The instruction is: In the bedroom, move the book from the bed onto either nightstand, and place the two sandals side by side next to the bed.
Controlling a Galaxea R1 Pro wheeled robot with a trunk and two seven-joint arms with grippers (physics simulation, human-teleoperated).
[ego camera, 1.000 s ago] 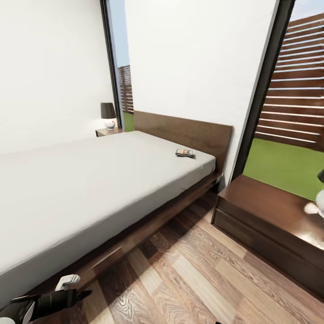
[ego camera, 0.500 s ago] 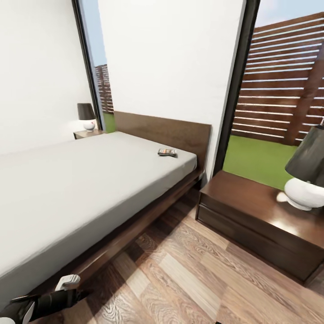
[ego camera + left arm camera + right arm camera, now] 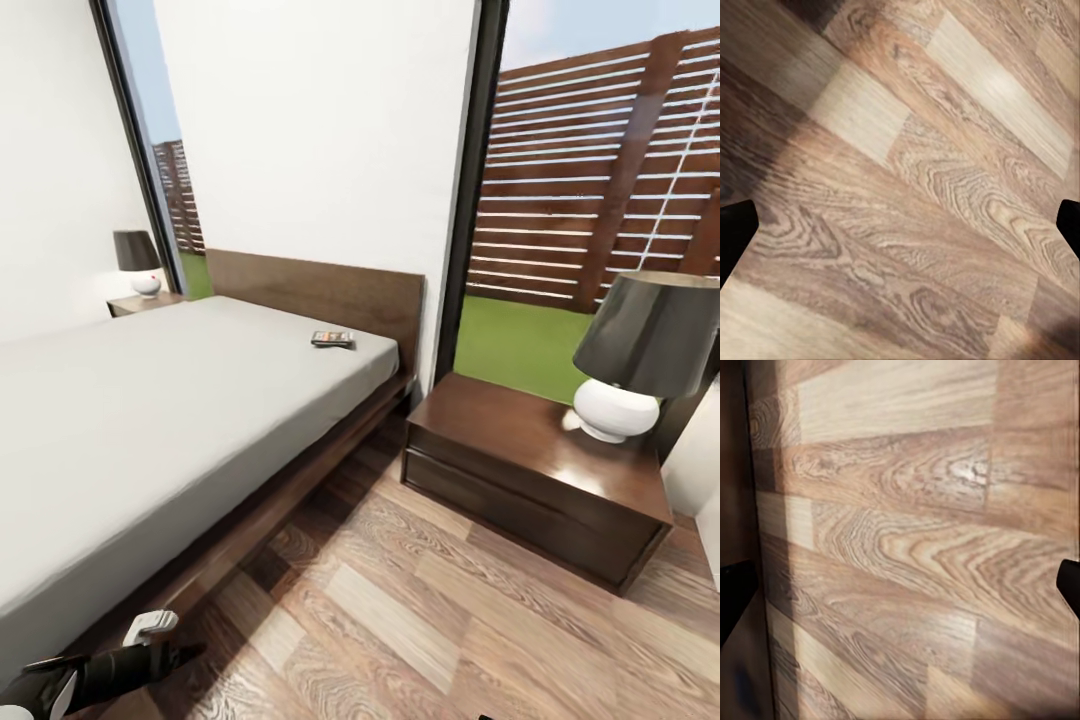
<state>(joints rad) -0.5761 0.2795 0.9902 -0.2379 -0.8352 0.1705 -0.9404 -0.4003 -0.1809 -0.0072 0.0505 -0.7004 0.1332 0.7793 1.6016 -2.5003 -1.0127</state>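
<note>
Head view: the bed [image 3: 150,420] runs from the lower left toward the middle of the frame, its dark headboard [image 3: 320,290] against the white wall. The book [image 3: 332,339] lies flat on the grey mattress near the headboard end, close to the mattress's right edge; its cover shows an orange band, but any lettering is too small to read. Right of the bed, a nightstand [image 3: 520,480] stands apart from the frame, a strip of wood-plank floor [image 3: 400,620] between them. On its top, toward the right, stands a lamp [image 3: 640,360] with a white base and dark shade; the left half of the top is bare. A second nightstand [image 3: 135,302] with its own small lamp [image 3: 138,262] shows at the left edge, beyond the bed. The floor in the lower middle and lower right lies open. The left arm [image 3: 90,670] shows at the lower left corner beside the bed frame's lower edge; its pincer's state cannot be told there.

Left wrist view: the left gripper [image 3: 900,225] shows dark fingertips [image 3: 735,232] at opposite frame edges, spread wide, nothing between them but floor planks.

Right wrist view: the right gripper [image 3: 900,585] likewise has its tips at the two edges, wide apart and empty, over floor planks.
</note>
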